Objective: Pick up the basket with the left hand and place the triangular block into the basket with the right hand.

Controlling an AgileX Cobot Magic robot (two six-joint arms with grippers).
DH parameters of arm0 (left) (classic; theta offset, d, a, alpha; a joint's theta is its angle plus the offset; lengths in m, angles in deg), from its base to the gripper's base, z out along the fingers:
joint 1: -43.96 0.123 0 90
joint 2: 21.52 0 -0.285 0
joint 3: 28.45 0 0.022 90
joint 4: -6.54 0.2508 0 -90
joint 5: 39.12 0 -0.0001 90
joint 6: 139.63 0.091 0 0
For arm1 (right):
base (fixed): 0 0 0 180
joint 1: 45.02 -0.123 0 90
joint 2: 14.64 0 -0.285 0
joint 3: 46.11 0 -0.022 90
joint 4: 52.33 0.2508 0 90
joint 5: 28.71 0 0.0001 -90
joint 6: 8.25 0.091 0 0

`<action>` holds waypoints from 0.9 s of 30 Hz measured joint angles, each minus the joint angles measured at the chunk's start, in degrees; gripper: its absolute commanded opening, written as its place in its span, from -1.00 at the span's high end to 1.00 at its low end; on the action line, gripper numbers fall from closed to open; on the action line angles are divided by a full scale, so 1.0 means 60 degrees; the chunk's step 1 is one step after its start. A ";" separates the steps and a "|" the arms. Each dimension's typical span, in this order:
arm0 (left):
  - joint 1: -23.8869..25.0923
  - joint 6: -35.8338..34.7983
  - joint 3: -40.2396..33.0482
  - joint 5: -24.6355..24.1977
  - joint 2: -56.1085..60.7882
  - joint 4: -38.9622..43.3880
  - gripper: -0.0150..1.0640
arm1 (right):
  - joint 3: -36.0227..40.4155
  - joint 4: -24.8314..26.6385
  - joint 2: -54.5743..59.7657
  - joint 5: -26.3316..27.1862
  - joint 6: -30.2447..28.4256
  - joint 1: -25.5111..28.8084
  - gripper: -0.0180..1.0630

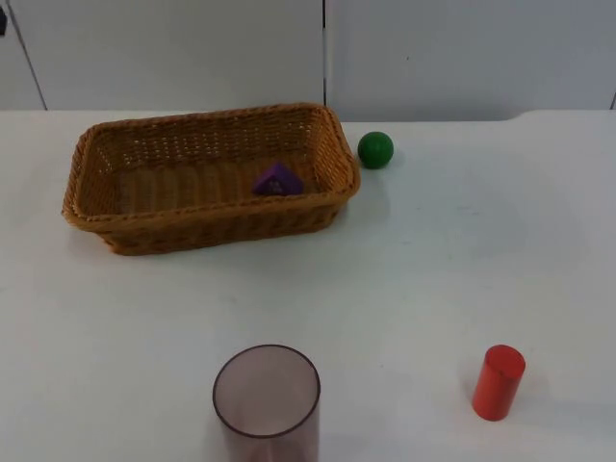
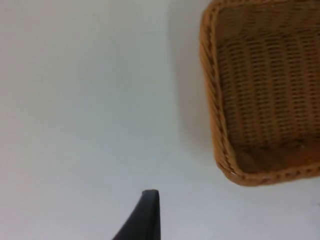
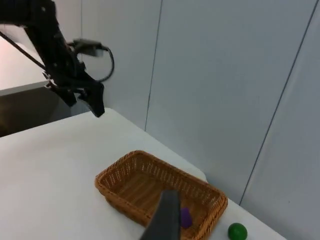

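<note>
Basket (image 1: 96,207) — woven, tan — holds purple triangular block (image 1: 277,180); both hands are empty.

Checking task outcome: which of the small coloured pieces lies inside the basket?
The purple triangular block, on the basket floor. The green ball and red cylinder sit outside.

No readable text, labels, brands, numbers or signs on any object or surface.

Left gripper (image 3: 92,102) hangs raised, open; right gripper (image 3: 165,220) raised too.
</note>
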State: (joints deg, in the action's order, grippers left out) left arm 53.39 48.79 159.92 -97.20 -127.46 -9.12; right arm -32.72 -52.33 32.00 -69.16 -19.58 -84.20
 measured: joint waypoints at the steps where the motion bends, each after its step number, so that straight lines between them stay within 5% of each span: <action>1: 0.0000 0.0180 -0.0562 0.0282 0.0460 -0.0142 -0.78 | 0.0000 0.0000 0.0000 -0.0071 0.0046 0.0000 -0.41; 8: -0.0103 0.1543 -0.3542 0.1922 0.4127 -0.1610 -0.78 | 0.0386 0.0000 -0.0255 -0.0457 0.0205 0.0000 -0.41; 14: -0.1237 0.2049 -0.5237 0.3232 0.6985 -0.1906 -0.78 | 0.1267 0.0000 -0.1071 -0.0493 0.0450 0.0000 -0.41; 19: -0.2017 0.2101 -0.6042 0.2907 0.8766 -0.1974 -0.78 | 0.1987 0.0055 -0.1840 -0.0558 0.0733 0.0000 -0.41; 27: -0.2085 0.2101 -0.7784 0.2490 1.1388 -0.1873 -0.78 | 0.3171 0.0000 -0.3293 -0.0848 0.1294 0.0000 -0.41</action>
State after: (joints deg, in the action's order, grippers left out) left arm 40.88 61.39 113.21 -82.26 -59.13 -20.36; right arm -13.70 -52.33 12.24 -74.25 -11.82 -84.20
